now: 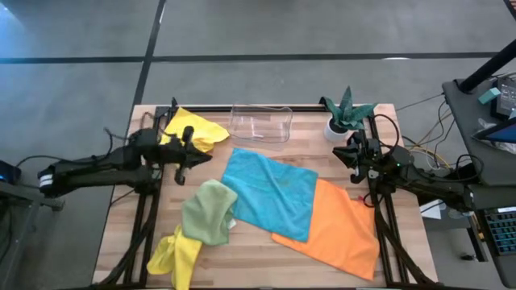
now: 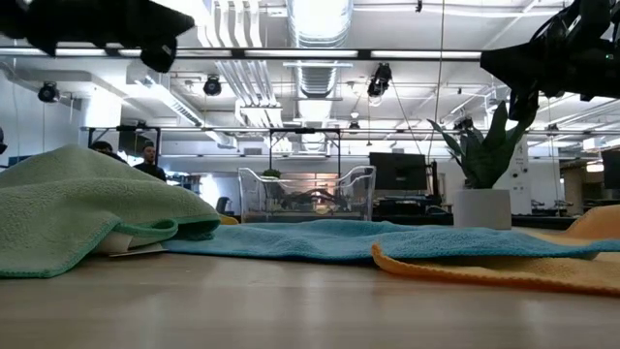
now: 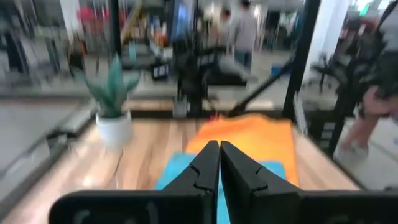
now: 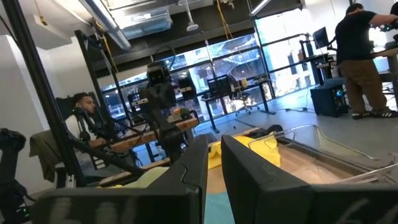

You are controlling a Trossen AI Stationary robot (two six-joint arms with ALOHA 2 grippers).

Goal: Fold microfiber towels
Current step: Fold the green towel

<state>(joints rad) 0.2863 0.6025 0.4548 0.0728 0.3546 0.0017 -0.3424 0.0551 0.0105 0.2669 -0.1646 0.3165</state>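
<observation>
Nearest the front edge of the tabletop point(image 1: 121, 242) I see a bright yellow towel point(image 1: 176, 259) bunched up at the left corner, with the sage green towel point(image 1: 210, 211) crumpled just behind it and overlapping it. To the right the orange towel point(image 1: 334, 229) lies spread flat toward the front right, and the turquoise towel point(image 1: 270, 193) lies flat in the middle with its right edge over the orange one and its left edge touching the green one.

Farther back, my left pincer point(image 1: 184, 167) hangs above the tabletop left of the turquoise towel, fingers clenched together on nothing. My right pincer point(image 1: 352, 159) hangs over the right edge, jaws nearly together with a thin gap between them, nothing in them.

At the far edge the second yellow towel point(image 1: 196, 129) lies rumpled at the left, the clear plastic tray point(image 1: 260, 122) stands in the middle, and the small plant point(image 1: 347, 113) stands in its white pot at the right.
</observation>
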